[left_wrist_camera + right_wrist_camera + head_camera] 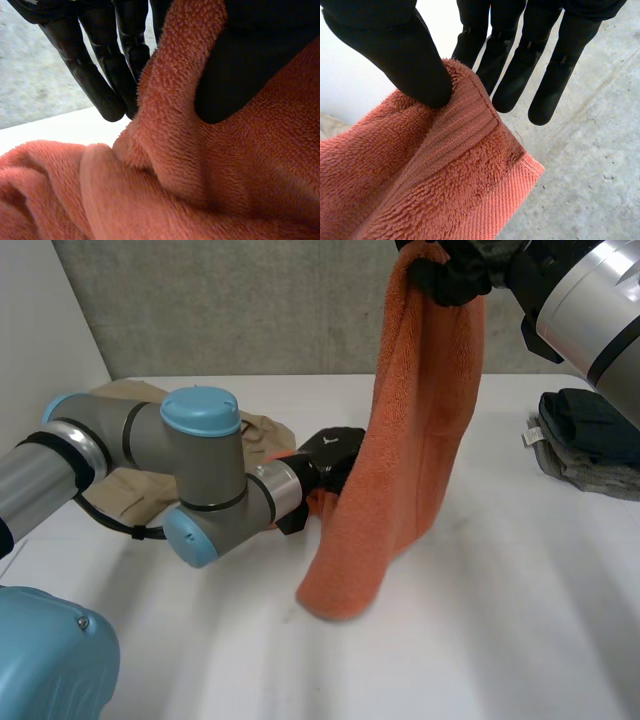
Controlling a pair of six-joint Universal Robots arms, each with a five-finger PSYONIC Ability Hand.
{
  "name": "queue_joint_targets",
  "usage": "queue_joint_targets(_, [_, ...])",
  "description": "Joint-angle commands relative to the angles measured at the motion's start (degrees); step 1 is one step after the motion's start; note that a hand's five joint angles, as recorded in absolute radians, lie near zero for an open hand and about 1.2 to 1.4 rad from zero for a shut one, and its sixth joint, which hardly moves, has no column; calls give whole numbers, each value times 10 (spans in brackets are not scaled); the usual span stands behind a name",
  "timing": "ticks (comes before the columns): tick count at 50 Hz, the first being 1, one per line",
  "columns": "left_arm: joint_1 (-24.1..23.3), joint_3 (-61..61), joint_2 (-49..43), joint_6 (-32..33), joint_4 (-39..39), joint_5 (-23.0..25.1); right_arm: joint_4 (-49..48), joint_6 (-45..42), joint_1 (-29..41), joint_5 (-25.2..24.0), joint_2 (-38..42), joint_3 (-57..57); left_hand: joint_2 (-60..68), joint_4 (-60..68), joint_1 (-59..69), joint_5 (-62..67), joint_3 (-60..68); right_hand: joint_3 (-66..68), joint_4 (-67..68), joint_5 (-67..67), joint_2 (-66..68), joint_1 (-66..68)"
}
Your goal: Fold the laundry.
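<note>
Orange towel (420, 440) hangs long from the right hand (460, 275), high over the white table (500, 640); its low end seems to rest on the top. This hand pinches a hemmed corner betw. thumb and straight fingers, prob. so the cloth opens by its own weight. Left hand (335, 455) nips a fold at the side edge lower down, I think to find the next corner. Beige garment (262, 428) & dark folded pile (590, 425) wait aside.

Towel (420, 440) — looped terry cloth, flat ribbed band at the hem. Left hand (95, 75) and right hand (395, 50) — matt black. Table (520, 620) smooth; wall (250, 300) rough concrete.
</note>
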Motion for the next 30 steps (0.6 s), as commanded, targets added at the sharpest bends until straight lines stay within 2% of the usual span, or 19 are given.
queue_joint_targets(1, [16, 27, 41, -26, 37, -59, -18, 3, -46, 10, 44, -26, 136, 139, 145, 160, 145, 117, 113, 130, 123, 151])
queue_joint_targets(4, [22, 30, 79, -42, 72, -107, -25, -1, -66, 30, 66, -56, 136, 139, 145, 160, 145, 117, 113, 130, 123, 151])
queue_joint_targets(5, [25, 29, 107, -54, 101, -147, -26, -6, -75, 50, 81, -80, 136, 139, 145, 160, 145, 117, 113, 130, 123, 151])
queue_joint_targets(9, [28, 11, 177, -58, 169, -225, -20, -16, -86, 92, 107, -136, 136, 139, 145, 160, 145, 117, 113, 130, 123, 151])
queue_joint_targets(15, [24, -88, 289, -4, 212, -236, -15, -22, -90, 97, 118, -162, 136, 139, 145, 160, 145, 117, 113, 130, 123, 151])
queue_joint_targets(20, [1, -289, 379, 66, 249, -247, 0, -22, -99, 93, 130, -124, 136, 139, 145, 160, 145, 117, 113, 130, 123, 151])
queue_joint_targets(26, [-42, -462, 366, 111, 336, -293, 11, -37, -101, 80, 144, -25, 136, 139, 145, 160, 145, 117, 113, 130, 123, 151])
queue_joint_targets(29, [-72, -516, 302, 127, 387, -349, 16, -72, -102, 85, 176, 40, 136, 139, 145, 160, 145, 117, 113, 130, 123, 151])
queue_joint_targets(30, [-86, -526, 268, 125, 387, -378, 19, -90, -102, 91, 191, 63, 73, 75, 81, 97, 82, 117, 113, 130, 123, 151])
